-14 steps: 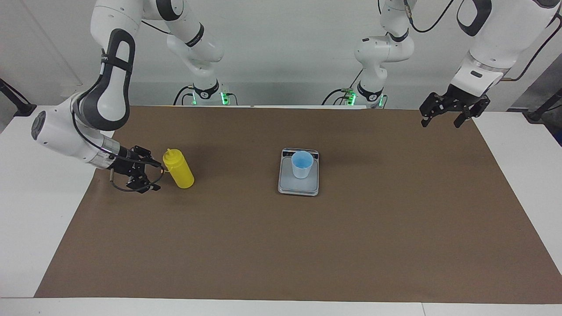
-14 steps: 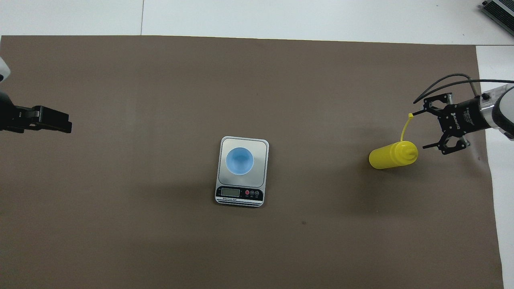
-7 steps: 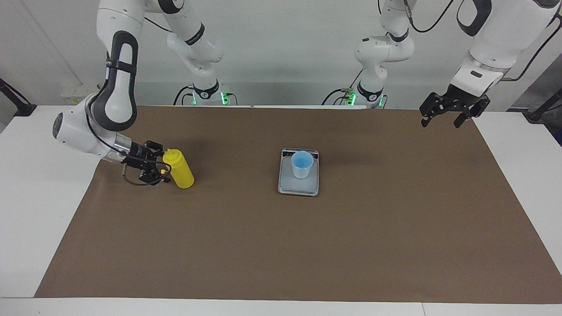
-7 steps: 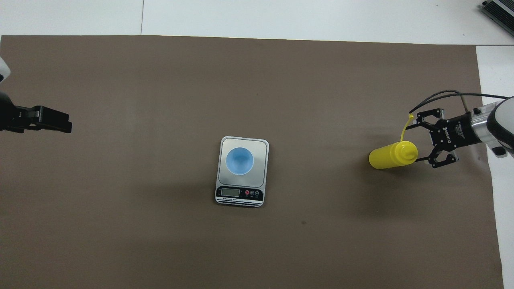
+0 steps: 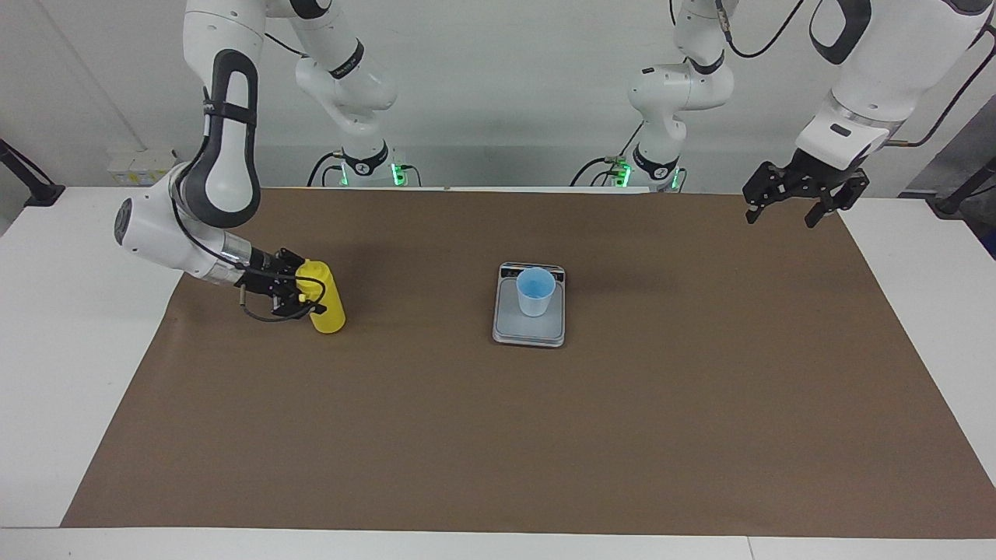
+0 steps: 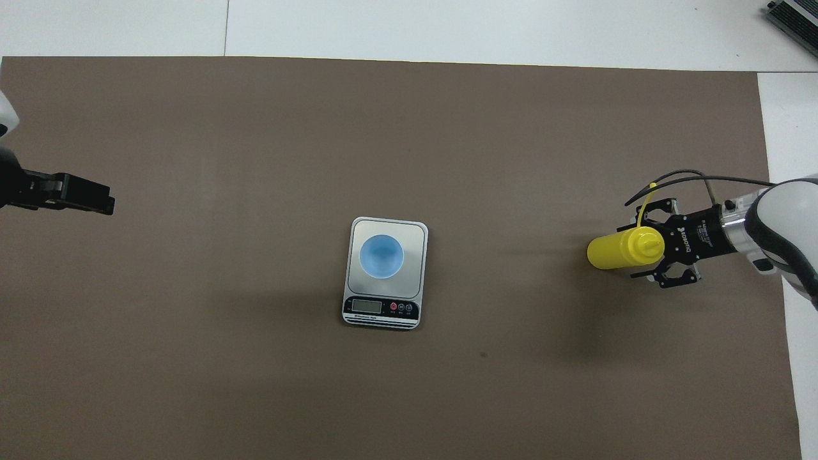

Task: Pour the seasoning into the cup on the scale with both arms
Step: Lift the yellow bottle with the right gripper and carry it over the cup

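Observation:
The yellow seasoning bottle (image 5: 328, 305) stands upright on the brown mat toward the right arm's end of the table; it also shows in the overhead view (image 6: 610, 252). Its cap hangs open on its tether (image 6: 652, 186). My right gripper (image 5: 308, 292) is open, low over the mat, with one finger on each side of the bottle's upper part (image 6: 641, 249). The light blue cup (image 5: 535, 289) stands on the silver scale (image 5: 529, 332) at mid table; cup (image 6: 381, 255) and scale (image 6: 414, 233) also show from overhead. My left gripper (image 5: 782, 215) waits, open and empty, raised over the mat's edge at its own end (image 6: 105, 204).
The brown mat (image 5: 498, 435) covers most of the white table (image 5: 70, 327). The scale's display strip (image 6: 381, 308) faces the robots. A grey device (image 6: 792, 16) lies at the table's corner farthest from the robots, at the right arm's end.
My right gripper has moved in from beside the bottle until its open fingers straddle the bottle's top. The bottle, cup, scale and left arm have stayed put.

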Motion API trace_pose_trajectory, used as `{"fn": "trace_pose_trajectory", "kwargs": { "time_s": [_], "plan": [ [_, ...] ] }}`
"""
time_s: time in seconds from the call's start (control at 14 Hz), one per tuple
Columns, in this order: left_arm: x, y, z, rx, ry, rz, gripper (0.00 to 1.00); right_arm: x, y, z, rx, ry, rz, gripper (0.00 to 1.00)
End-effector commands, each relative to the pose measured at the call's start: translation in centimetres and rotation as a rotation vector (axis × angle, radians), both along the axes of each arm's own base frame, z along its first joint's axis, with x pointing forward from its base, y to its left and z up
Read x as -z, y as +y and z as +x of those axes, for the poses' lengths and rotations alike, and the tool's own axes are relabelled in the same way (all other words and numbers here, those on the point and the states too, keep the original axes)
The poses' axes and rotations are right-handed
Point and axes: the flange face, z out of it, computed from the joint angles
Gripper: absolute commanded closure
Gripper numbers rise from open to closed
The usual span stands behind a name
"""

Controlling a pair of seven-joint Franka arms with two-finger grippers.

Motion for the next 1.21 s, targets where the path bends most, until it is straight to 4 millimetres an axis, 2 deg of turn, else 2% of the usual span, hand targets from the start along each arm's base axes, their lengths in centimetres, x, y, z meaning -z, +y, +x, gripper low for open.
{"fn": "trace_pose_trajectory", "kwargs": {
  "time_s": [0.0, 0.14, 0.36, 0.93, 1.14],
  "plan": [
    [-0.1, 0.5, -0.4, 0.012, 0.008, -0.005, 0.0, -0.3, 2.1, 0.2, -0.017, -0.063, -0.01, 0.95],
    [0.0, 0.4, -0.4, 0.015, 0.01, -0.005, 0.0, -1.9, 2.5, 0.5, -0.014, -0.088, -0.029, 0.97],
    [0.0, 0.4, -0.4, 0.013, 0.01, -0.005, 0.0, -3.1, 5.2, 1.1, 0.011, -0.089, -0.072, 1.0],
    [0.1, 0.4, -0.4, 0.013, 0.008, -0.005, 0.0, -6.2, 17.8, 3.2, 0.066, -0.113, -0.279, 1.0],
    [0.1, 0.4, -0.4, 0.013, 0.01, -0.005, 0.0, -7.2, 22.8, 3.6, 0.156, -0.139, -0.297, 1.0]
  ]
}}
